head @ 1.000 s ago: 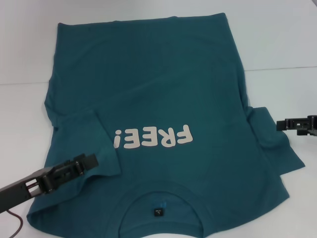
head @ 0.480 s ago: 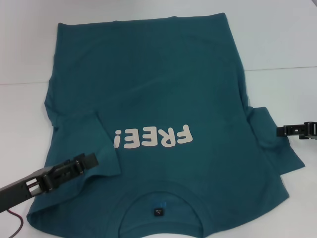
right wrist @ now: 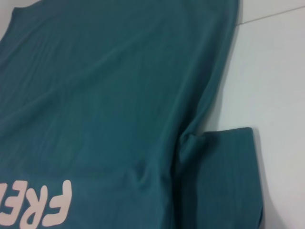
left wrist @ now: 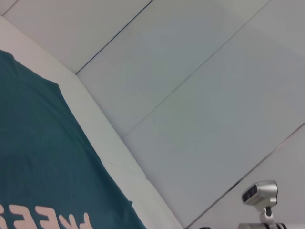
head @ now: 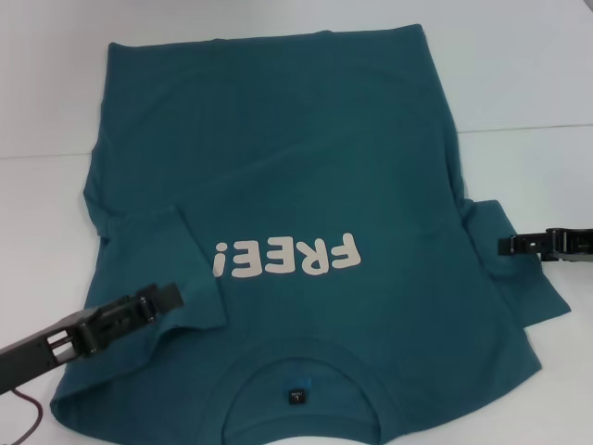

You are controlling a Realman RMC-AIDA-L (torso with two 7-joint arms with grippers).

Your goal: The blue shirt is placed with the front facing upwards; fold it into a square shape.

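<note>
Found the blue shirt [head: 306, 167] spread front-up across the white bench [head: 519, 83], collar at the near edge and hem at the far side, so that the cream "FREE!" lettering [head: 287, 258] read upside down in the head view. Lost the nearest strip of the collar and the near left corner of the cloth past the edge of that view; made out only a small black label [head: 296, 397] inside the neckline, its print too small to read. Noted the left sleeve [head: 157, 250] folded inward onto the chest and the right sleeve [head: 505, 278] lying out flat on the bench. Placed the left hand [head: 165, 298] over the near edge of the folded left sleeve, its arm cut off at the left border; could not tell whether spread or pressed together, nor whether touching the cloth. Placed the right hand [head: 508, 245] at the outer edge of the right sleeve, mostly cut off at the right border; again could not tell whether spread or pressed together. Saw part of the right hand at the bottom edge of the left wrist view. Traced a thin dark line [head: 528, 128] across the surface at the far side. Glimpsed pale wall panels [left wrist: 190, 95] beyond the bench and a small grey camera on the right arm.
</note>
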